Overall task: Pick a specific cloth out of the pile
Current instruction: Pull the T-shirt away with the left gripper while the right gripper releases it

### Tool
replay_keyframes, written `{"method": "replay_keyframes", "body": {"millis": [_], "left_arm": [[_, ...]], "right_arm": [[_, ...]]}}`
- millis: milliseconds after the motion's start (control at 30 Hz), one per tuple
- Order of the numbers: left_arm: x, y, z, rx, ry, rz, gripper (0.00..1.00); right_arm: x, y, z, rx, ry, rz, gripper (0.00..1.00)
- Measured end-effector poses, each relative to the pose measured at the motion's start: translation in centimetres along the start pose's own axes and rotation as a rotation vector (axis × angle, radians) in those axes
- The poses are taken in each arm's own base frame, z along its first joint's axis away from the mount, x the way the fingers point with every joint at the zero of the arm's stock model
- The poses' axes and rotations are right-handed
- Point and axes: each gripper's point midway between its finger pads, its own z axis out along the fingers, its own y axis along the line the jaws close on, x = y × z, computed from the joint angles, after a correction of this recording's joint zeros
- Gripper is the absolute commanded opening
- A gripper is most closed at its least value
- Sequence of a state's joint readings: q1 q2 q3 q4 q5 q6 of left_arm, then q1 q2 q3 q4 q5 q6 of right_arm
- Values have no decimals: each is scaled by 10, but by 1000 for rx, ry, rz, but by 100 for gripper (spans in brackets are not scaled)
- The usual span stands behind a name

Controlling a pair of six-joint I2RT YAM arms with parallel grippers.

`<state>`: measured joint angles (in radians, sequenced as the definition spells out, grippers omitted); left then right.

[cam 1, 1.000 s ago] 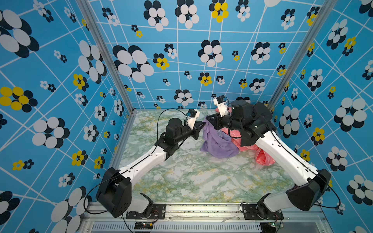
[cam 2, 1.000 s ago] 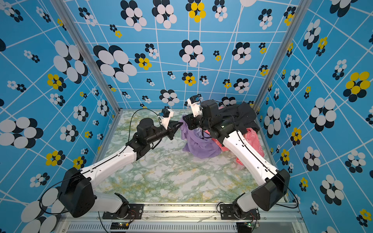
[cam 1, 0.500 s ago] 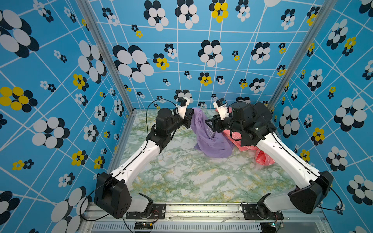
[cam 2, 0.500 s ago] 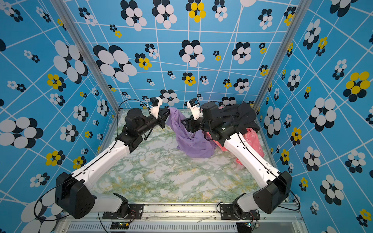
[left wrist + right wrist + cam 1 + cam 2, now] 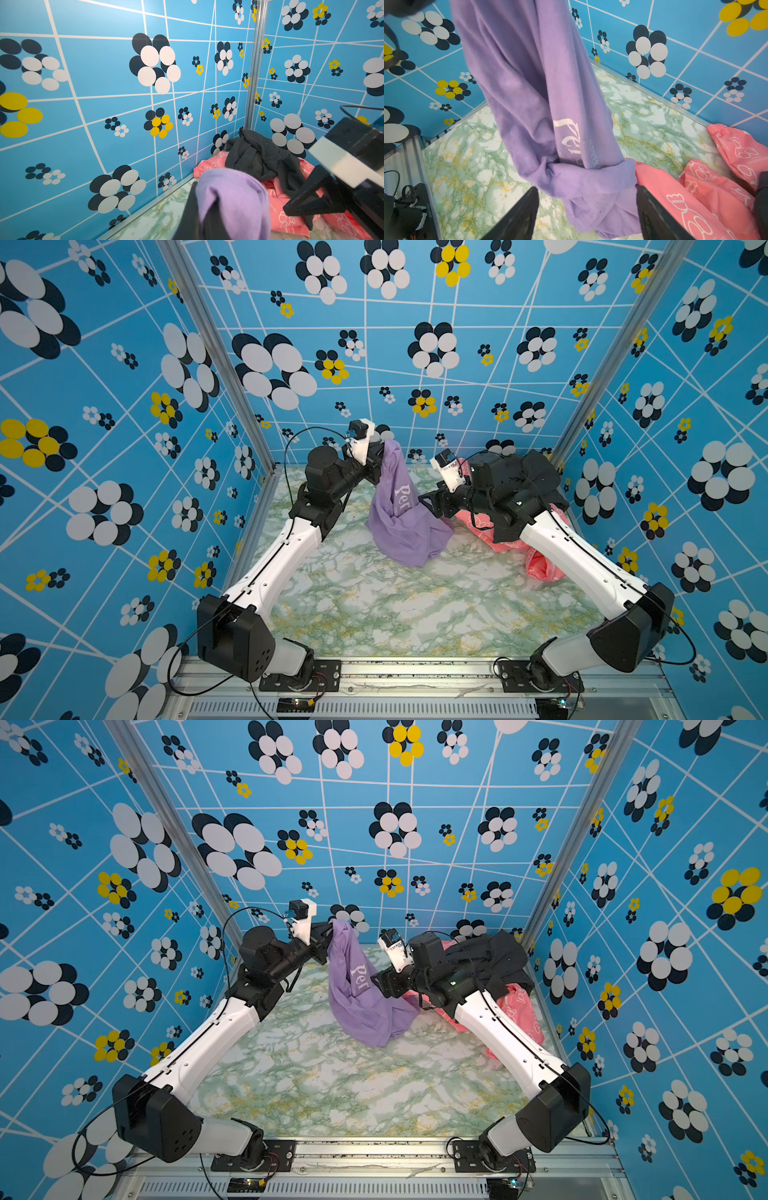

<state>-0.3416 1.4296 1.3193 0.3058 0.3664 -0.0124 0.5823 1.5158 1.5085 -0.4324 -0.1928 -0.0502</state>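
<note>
The lavender cloth point(image 5: 399, 514) point(image 5: 365, 1002) with white "Per" lettering hangs from my left gripper point(image 5: 380, 456) point(image 5: 328, 940), which is shut on its top fold near the back wall. Its lower end rests bunched on the marble floor. In the left wrist view the cloth point(image 5: 232, 197) drapes over my left gripper point(image 5: 202, 207). My right gripper point(image 5: 428, 504) point(image 5: 586, 199) is open, its fingers point(image 5: 519, 216) spread on either side of the cloth's point(image 5: 542, 93) lower folds without pinching them. The pile, a black garment point(image 5: 528, 477) over a pink one point(image 5: 540, 564), lies at the back right.
Blue flower-patterned walls point(image 5: 374, 364) close in the marble floor point(image 5: 395, 605) on three sides, with metal corner posts point(image 5: 224, 364). The right arm point(image 5: 573, 556) lies across the pink garment point(image 5: 695, 197). Both arm bases sit on the front rail point(image 5: 415, 672).
My left gripper has risen toward the back left, pulling the cloth up and away from the pile. My right gripper's jaws have spread apart and let the cloth go.
</note>
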Motion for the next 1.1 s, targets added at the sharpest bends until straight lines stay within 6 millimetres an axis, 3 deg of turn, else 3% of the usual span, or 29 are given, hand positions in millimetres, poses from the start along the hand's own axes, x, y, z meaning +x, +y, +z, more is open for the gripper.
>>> {"method": "replay_keyframes", "body": {"millis": [267,500,733,1100], "left_arm": [[-16,15,1,-28,-29,17,0],[-37,47,-6,-106,-49,8,0],[-62,79,-16,-197,-85,-26,0],[-73,144,-17,-321,-100,-39,0]], "right_arm": [[4,-1,11,-6,23,-13,81],[3,-1,11,-5,21,1,99],[-4,-2,11,-4,5,6,99],[-1,-5,23,4,28,10,99]]}}
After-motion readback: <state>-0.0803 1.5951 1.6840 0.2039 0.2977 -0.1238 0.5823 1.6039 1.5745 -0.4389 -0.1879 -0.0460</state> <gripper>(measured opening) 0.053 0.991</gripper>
